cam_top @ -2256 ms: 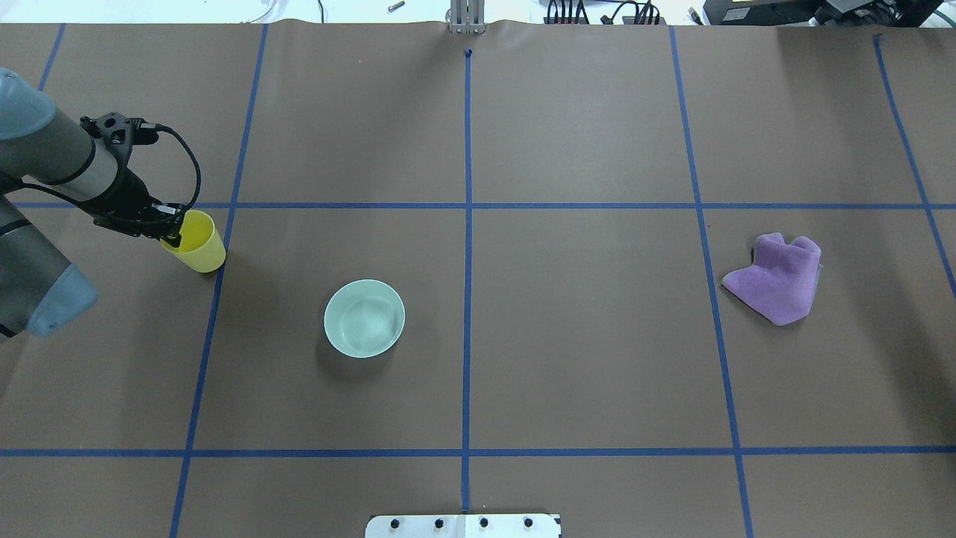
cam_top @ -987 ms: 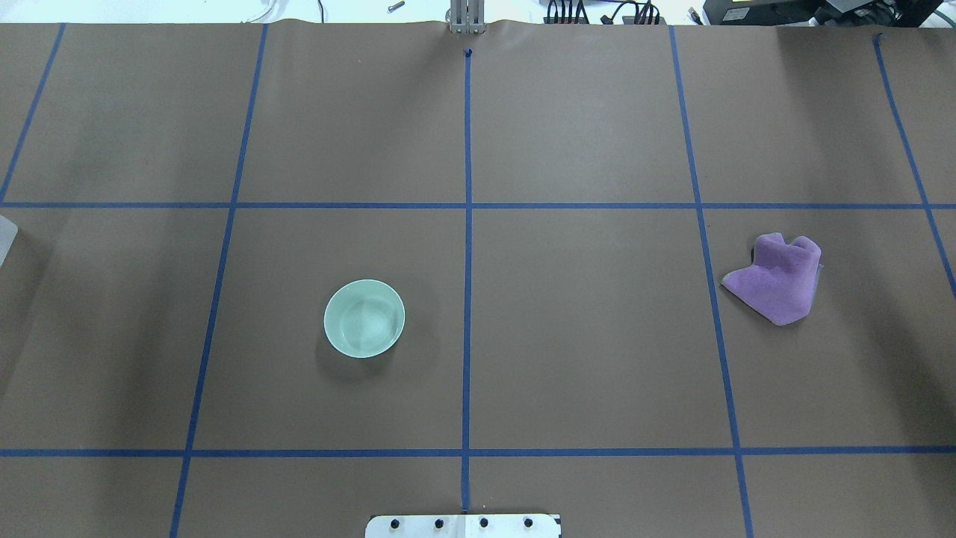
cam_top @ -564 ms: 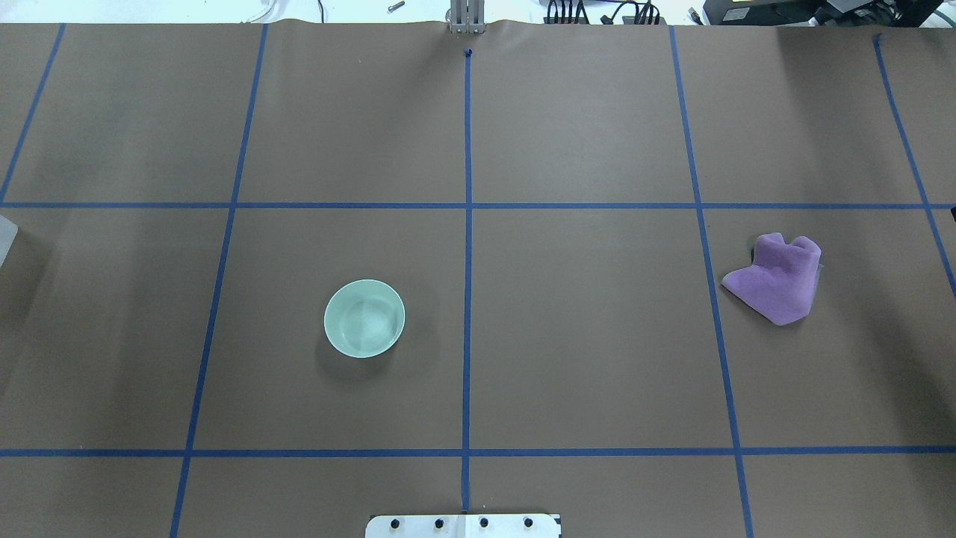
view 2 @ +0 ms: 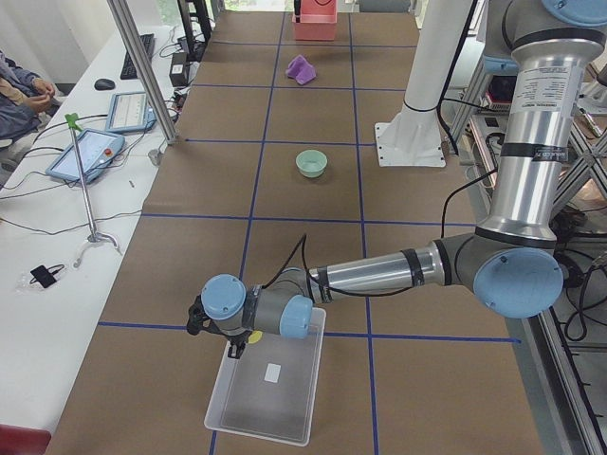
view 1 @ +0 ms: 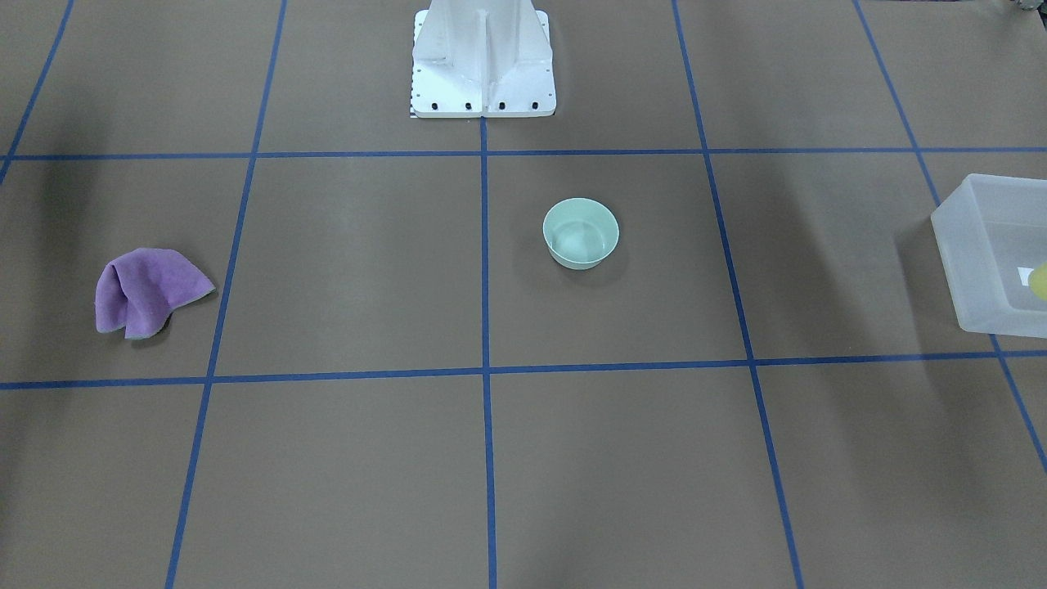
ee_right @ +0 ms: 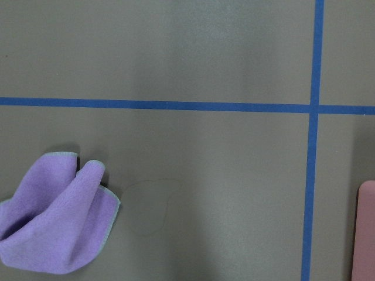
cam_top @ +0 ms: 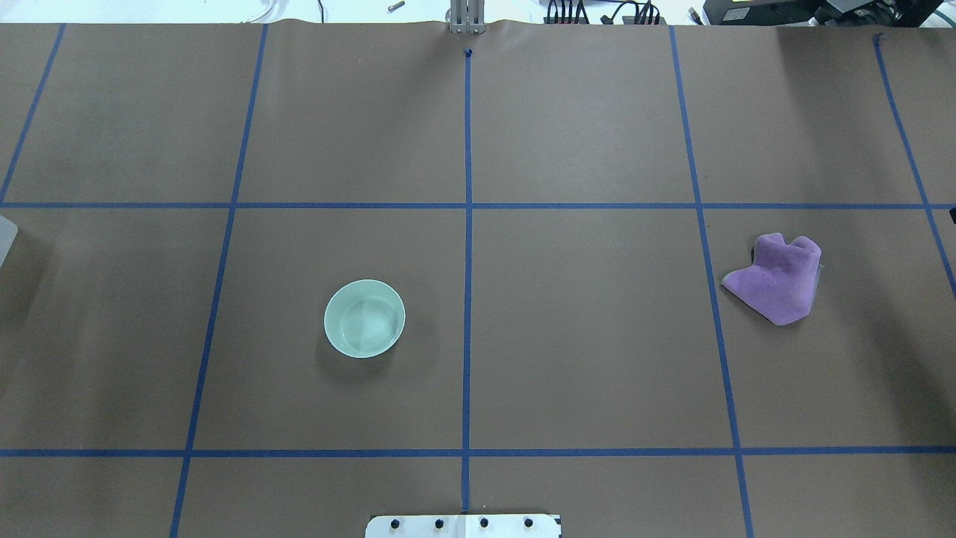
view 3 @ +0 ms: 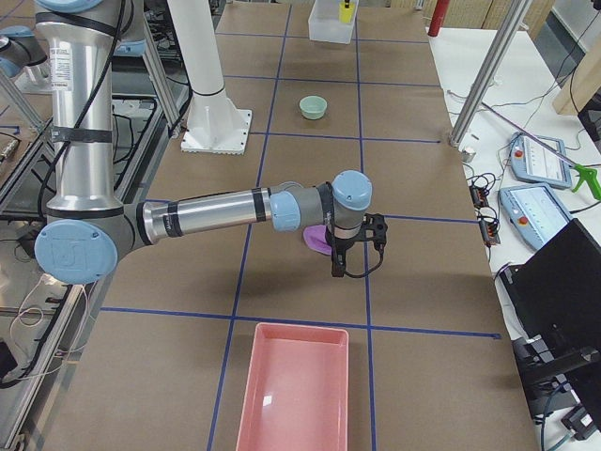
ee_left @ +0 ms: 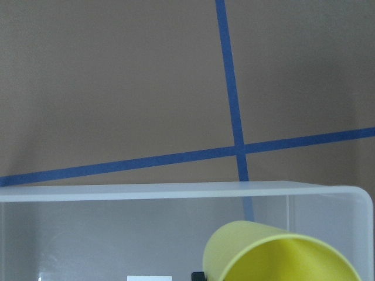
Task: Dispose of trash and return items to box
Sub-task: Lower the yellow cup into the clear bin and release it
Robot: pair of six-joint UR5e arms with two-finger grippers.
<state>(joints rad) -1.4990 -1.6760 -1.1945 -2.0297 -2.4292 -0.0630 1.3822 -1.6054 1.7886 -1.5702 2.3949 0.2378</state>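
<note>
The yellow cup (ee_left: 281, 257) hangs tilted just above the inside of the translucent box (ee_left: 176, 192), with its mouth towards the left wrist camera. My left gripper (view 2: 234, 349) is over the box's (view 2: 275, 417) far end and shut on the cup (view 2: 254, 336). In the front-facing view a sliver of the cup (view 1: 1039, 282) shows inside the box (view 1: 973, 237). The mint-green bowl (cam_top: 364, 319) stands upright and empty left of the table's centre. My right gripper (view 3: 338, 271) hangs beside the purple cloth; I cannot tell whether it is open or shut.
A crumpled purple cloth (cam_top: 777, 280) lies on the right side of the table and also shows in the right wrist view (ee_right: 53, 228). A pink tray (view 3: 293, 395) sits at the table's right end. The white robot base (view 1: 483, 57) stands at the near middle edge.
The left arm, holding the yellow cup, has moved left out of the overhead view. The bowl and the cloth have not moved.
</note>
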